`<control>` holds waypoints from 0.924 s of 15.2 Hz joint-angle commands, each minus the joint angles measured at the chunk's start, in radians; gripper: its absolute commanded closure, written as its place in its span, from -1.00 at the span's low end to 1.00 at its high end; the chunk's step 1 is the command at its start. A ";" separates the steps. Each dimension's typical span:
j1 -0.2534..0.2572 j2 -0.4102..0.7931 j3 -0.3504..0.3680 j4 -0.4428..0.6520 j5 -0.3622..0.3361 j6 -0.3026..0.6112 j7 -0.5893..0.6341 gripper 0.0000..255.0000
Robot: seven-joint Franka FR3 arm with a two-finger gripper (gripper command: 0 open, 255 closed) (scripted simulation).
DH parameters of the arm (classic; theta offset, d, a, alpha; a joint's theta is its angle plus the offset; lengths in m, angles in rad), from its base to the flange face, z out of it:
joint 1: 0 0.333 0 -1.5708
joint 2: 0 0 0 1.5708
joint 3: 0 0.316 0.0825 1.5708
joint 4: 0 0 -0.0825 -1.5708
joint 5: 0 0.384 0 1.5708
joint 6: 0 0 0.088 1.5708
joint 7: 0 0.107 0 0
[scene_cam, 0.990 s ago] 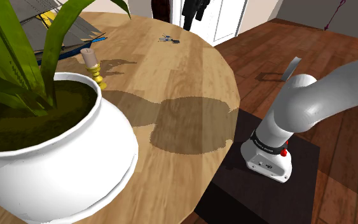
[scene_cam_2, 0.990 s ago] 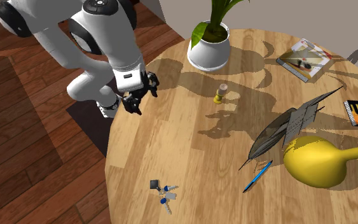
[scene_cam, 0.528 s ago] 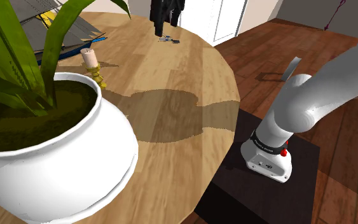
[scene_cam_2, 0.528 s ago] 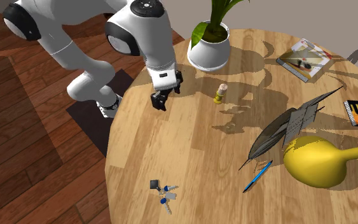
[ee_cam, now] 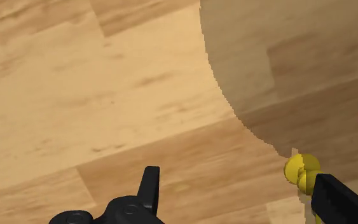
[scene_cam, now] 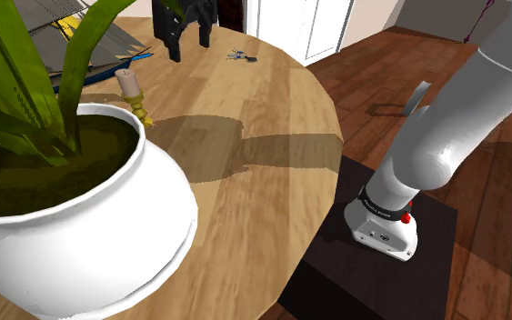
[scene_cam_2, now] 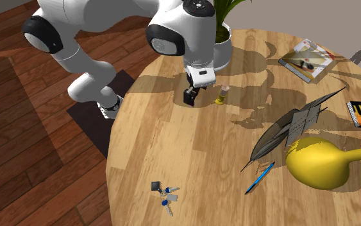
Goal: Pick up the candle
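Swinging in over the round wooden table (scene_cam_2: 192, 167), your arm (scene_cam_2: 76, 16) has carried the hand from the table's edge near the stand to a spot just beside the target, and its shadow has slid across the boards with it. Biggest thing to mind on that surface is the white plant pot (scene_cam_2: 211, 56), leaves fanning out overhead, and that looks like the reason you come in from the open side of the table and not over the plant. Now the gripper (scene_cam_2: 190, 95): it points down, fingers spread wide with nothing between them, ready to straddle something narrow. The candle (scene_cam_2: 222, 93) stands upright on its knobbly yellow holder, below the pot in the second exterior view, just to the right of the hand there. From the shoulder view the candle (scene_cam: 132, 86) shows pale above that yellow stem, with the gripper (scene_cam: 188, 41) hanging beyond it. Down the wrist view, the yellow holder (ee_cam: 300, 172) sits close by the inner side of one finger, well off the middle of the gripper (ee_cam: 234, 177), so I'd say you need a sideways nudge to centre it before you descend. Smallest of all, the keys (scene_cam_2: 164, 194) lie well apart and out of your way.
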 commanded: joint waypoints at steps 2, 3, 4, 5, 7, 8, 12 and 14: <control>0.022 0.125 0.043 0.127 -0.034 -0.024 0.075 -1.00; 0.032 0.169 0.054 0.173 -0.048 -0.034 0.098 -1.00; 0.044 0.214 0.065 0.221 -0.064 -0.046 0.121 -1.00; 0.058 0.260 0.074 0.272 -0.080 -0.060 0.144 -1.00; 0.092 0.358 0.089 0.386 -0.116 -0.093 0.186 -1.00; 0.113 0.409 0.093 0.449 -0.135 -0.113 0.206 -1.00; 0.153 0.499 0.095 0.536 -0.165 -0.125 0.238 -1.00; 0.146 0.488 0.095 0.494 -0.161 -0.093 0.237 -1.00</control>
